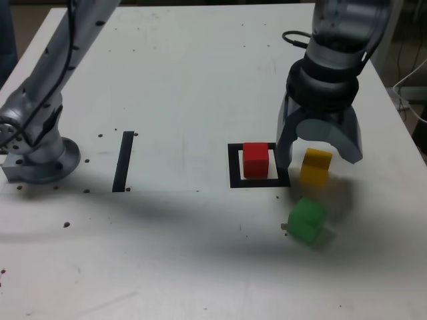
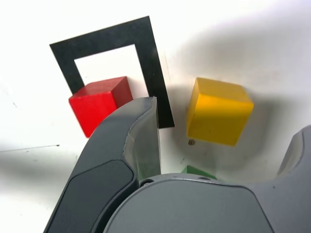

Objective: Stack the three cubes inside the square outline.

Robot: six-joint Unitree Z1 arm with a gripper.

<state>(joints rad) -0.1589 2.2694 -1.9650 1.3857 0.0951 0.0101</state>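
Just beside the square outline [image 1: 233,167], on the exterior view's right, the gripper [image 1: 319,155] hangs over the yellow cube [image 1: 315,167] with its jaws spread wide and nothing between them but air; the cube sits on the white table [image 1: 187,80] in the gap, one jaw coming down between it and the tape frame, the other on its far side. The wrist view bears this out: the yellow cube [image 2: 218,111] lies between the two dark fingers [image 2: 141,131], clear of both, its faces turned a little askew to the jaws, so the closing pinch may nudge it square before it bites.

The red cube [image 1: 255,160] stands inside the outline [image 2: 155,73], toward one edge rather than centred; it looks like the base of the stack. The green cube [image 1: 307,220] rests apart, nearer the exterior camera than the yellow one, and shows only as a sliver [image 2: 197,171] in the wrist view.

The coming move likely needs a short descent, a close, then a lift and a small shift toward the red cube; the near jaw is close to that cube, so a drift sideways could knock it.
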